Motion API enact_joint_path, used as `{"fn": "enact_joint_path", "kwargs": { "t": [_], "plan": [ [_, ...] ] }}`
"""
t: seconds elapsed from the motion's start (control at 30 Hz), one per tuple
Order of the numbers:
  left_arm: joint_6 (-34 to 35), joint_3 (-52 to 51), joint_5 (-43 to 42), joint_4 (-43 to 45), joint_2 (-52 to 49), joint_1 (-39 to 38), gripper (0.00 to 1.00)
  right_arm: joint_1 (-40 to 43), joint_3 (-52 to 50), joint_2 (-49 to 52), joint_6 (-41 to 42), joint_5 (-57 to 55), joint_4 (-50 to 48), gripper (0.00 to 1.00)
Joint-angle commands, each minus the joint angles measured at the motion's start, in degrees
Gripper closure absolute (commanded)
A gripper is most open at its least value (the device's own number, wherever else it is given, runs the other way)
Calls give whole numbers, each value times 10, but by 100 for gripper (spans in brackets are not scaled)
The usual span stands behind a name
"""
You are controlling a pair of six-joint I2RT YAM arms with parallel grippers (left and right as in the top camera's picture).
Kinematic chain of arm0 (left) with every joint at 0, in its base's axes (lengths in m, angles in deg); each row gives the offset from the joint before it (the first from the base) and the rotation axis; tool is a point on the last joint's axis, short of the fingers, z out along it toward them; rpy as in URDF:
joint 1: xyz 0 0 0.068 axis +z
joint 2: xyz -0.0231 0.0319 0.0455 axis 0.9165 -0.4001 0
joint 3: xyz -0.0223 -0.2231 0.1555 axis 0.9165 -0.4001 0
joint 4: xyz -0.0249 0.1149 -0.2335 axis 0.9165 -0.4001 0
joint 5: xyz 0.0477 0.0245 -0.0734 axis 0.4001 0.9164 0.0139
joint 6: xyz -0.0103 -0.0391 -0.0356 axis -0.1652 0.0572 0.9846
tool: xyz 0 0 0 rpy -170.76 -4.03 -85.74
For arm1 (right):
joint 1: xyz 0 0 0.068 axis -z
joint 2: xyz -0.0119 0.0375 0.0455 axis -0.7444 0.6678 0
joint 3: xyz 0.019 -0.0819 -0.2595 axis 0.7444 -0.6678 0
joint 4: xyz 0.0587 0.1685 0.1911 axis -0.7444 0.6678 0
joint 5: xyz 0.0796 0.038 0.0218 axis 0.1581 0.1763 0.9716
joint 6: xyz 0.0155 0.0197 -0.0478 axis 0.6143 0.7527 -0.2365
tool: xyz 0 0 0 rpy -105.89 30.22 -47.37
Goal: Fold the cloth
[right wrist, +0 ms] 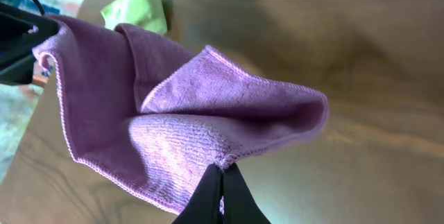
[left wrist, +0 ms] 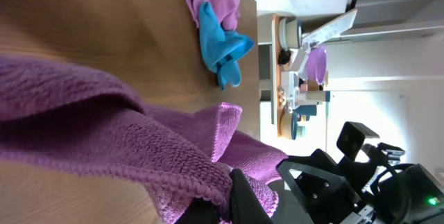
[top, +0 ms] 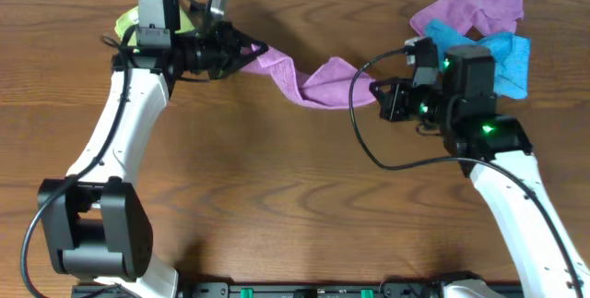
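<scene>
So left gripper (top: 258, 52) and right gripper (top: 376, 89) are each pinched tight on opposite ends of the cloth (top: 313, 81)

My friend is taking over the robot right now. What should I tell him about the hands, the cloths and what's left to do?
The left gripper is shut on one end of the purple cloth.
The right gripper is shut on its other end.
The cloth hangs bunched and twisted between them, over the table.
The second purple cloth and the blue cloth lie heaped at the far right, and the lime-green cloth is behind the left arm. Leave those alone.
Done: both grippers have hold.
Left: no neat fold yet, so it probably needs straightening, then folding.
</scene>
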Motion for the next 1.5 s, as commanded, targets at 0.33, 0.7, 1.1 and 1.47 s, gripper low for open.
{"fn": "enact_joint_path", "kwargs": {
  "t": [0.33, 0.7, 1.1, 1.47],
  "plan": [
    [35, 21, -5, -7, 17, 19, 94, 22, 33, -12, 34, -20, 9, 99],
    [62, 55, 43, 20, 59, 26, 94, 27, 59, -27, 47, -38, -47, 99],
    [55, 55, 139, 49, 58, 22, 94, 28, 59, 32, 53, -64, -123, 99],
    [57, 55, 166, 156, -25, 8, 94, 32, 95, 132, 37, -87, -206, 99]
  ]
}}
